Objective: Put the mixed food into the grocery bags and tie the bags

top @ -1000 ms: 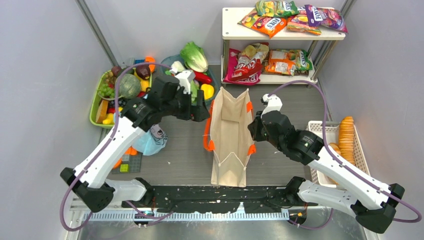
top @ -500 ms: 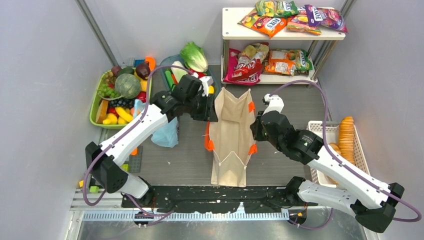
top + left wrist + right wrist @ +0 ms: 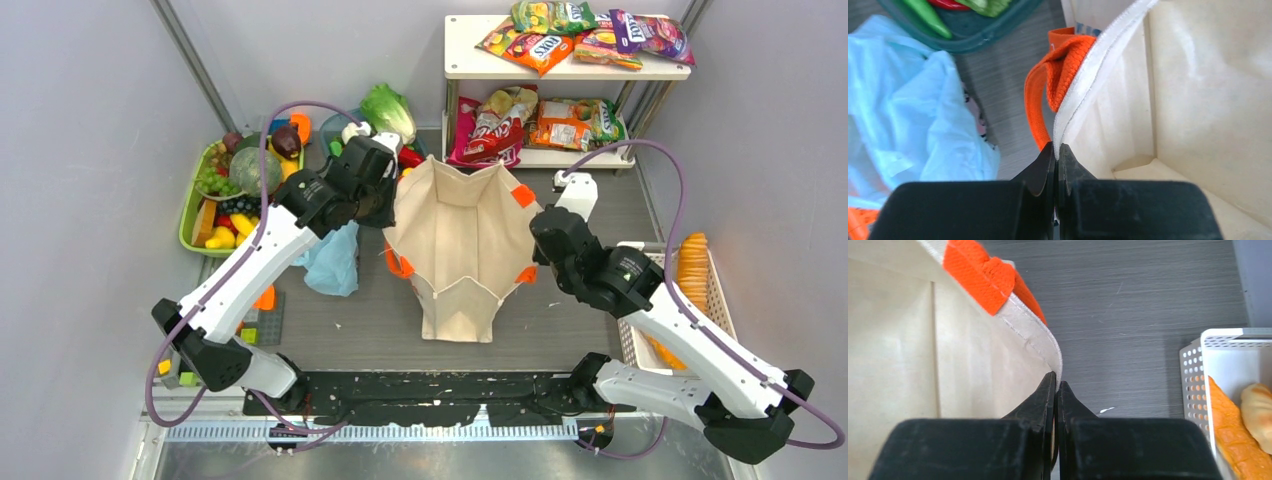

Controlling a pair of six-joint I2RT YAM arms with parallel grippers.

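Pinching the left rim of the beige canvas tote (image 3: 460,250), the left hand (image 3: 388,212) is clenched on the fabric hem. In its wrist view the two black fingertips (image 3: 1040,170) meet with the white edge seam caught between them. The orange handle (image 3: 1055,75) bunches just above the grip, on the outer side of the cloth.

The right hand (image 3: 538,235) is clamped the same way on the opposite rim. Its fingers (image 3: 1040,400) press together on the hem, just below an orange handle tab (image 3: 980,272). Between the two hands the tote stands on the tabletop (image 3: 380,320) with its mouth pulled wide and its bare beige lining showing.

The light-blue plastic bag (image 3: 330,262) lies crumpled on the tabletop just outward of the left hand, under that arm. It does not touch the tote. Close beyond the left hand lies the pale-green cabbage (image 3: 388,112). Farther out on the same side, a green tray (image 3: 186,225) holds the round green melon (image 3: 258,170) among other toy produce.

Well beyond the right hand, a white shelf (image 3: 452,60) carries the shiny snack packets (image 3: 540,48) on both of its levels. Outward of the right hand stands a white mesh basket (image 3: 628,250) with loaves of bread in it.
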